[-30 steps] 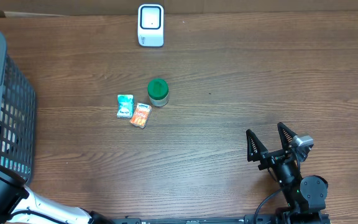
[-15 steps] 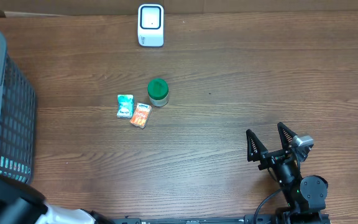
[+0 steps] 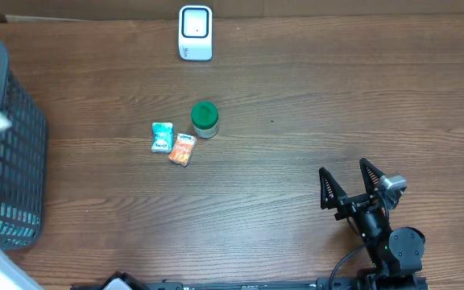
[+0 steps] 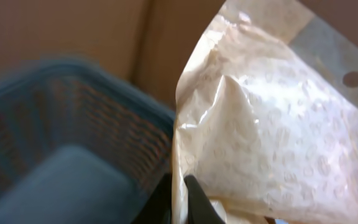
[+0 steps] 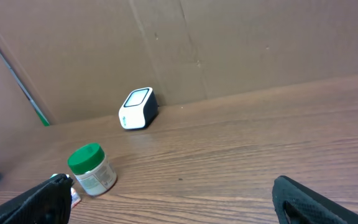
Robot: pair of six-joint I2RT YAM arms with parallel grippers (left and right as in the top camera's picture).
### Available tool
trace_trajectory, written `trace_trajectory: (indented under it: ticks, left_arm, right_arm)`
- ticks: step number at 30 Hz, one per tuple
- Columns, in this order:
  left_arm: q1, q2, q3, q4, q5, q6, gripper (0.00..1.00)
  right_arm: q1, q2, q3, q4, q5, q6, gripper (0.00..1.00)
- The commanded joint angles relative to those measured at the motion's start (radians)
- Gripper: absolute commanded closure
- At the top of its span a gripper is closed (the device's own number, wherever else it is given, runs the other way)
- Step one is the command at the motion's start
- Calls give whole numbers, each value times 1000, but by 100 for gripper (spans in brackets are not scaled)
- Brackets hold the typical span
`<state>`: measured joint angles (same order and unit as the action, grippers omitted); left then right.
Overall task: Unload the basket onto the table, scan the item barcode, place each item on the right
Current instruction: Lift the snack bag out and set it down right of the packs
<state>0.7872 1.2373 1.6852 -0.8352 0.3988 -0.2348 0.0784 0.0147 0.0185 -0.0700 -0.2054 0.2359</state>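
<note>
Left gripper point(image 4: 178, 198) is clamped on an edge of a translucent cream plastic bag point(image 4: 272, 137). The bag is held over the dark blue-grey mesh basket point(image 3: 14, 153) and shows as a pale blur in the overhead view. Right gripper point(image 3: 343, 171) is well to the right of the basket, jaws wide apart, nothing between them. The white barcode scanner point(image 3: 195, 32), green-lidded jar point(image 3: 205, 118), teal packet point(image 3: 162, 137) and orange packet point(image 3: 183, 150) sit on the wooden surface point(image 3: 296, 97), right of the basket.
</note>
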Motion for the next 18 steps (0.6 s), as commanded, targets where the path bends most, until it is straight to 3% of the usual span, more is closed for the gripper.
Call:
trace_trajectory:
  ticks: [1,4,11,18]
  left_arm:
    - [-159,6,-5,-124,63,-26,95]
    - [-372,23,-67,-197,63,53,96]
    - [-780,109,-275,-135,62,230,96]
    - [-1038,295,-370,-83,8,254,96]
  right_arm:
    - [-7,-11,-11,6,6,-1,0]
    - [-7,-11,-11,6,6,-1,0]
    - [-7,-11,-11,6,6,-1,0]
    - [-7,-11,-11,6,6,-1,0]
